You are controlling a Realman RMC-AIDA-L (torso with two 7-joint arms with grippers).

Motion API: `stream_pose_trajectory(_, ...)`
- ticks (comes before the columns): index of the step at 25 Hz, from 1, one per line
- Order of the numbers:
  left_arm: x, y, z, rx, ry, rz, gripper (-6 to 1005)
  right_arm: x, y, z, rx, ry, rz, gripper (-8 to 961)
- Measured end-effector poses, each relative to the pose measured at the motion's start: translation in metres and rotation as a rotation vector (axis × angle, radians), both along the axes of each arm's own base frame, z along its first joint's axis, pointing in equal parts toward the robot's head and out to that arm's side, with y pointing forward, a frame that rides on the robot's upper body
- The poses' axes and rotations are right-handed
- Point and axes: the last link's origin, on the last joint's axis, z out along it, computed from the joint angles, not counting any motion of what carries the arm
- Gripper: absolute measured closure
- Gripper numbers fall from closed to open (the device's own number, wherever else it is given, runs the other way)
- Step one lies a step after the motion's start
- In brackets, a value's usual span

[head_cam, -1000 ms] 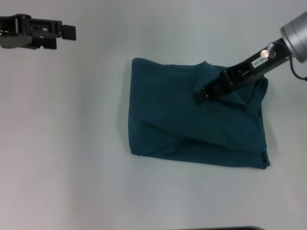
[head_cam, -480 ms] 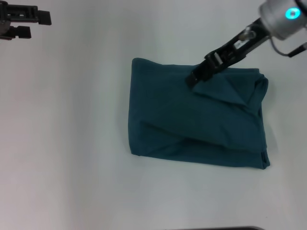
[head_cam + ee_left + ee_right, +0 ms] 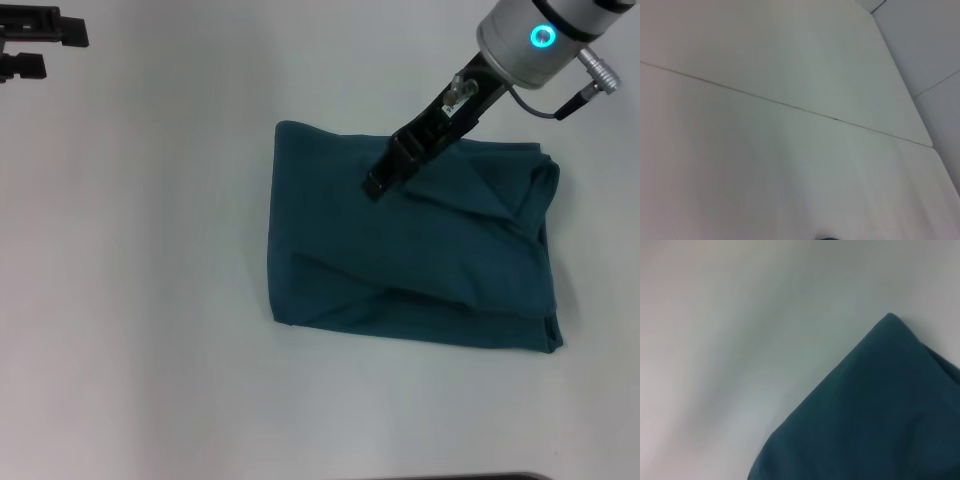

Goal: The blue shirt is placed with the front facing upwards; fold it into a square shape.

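the dark teal-blue soft cotton shirt [image 3: 410,250] lies near the centre of the pale white surface [image 3: 150,300], already folded into a rough rectangle, with loose diagonal flaps at its two o'clock corner and a thick doubled hem along six o'clock. the folding looks nearly done, and i judge the next move calls for tidying that rumpled corner so the outline squares up. the right gripper [image 3: 376,185] hangs over the shirt's twelve o'clock edge, whether wide or narrow i cannot tell, while the left gripper [image 3: 40,40] sits parked far off at ten o'clock, fingers apart and empty.
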Motion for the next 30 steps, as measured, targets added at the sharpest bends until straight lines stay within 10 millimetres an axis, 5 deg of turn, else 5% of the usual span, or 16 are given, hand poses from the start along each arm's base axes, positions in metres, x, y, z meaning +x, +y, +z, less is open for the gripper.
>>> stream_pose_trajectory(22,-0.009,-0.001,0.006,0.025,0.010,0.045,126,0.012,-0.008,-0.019,-0.043,-0.085,-0.017,374)
stream_pose_trajectory(30,-0.009,-0.002,0.005,0.020,0.011,0.036,125,0.020,-0.001,-0.006,0.031,-0.132,-0.048,374)
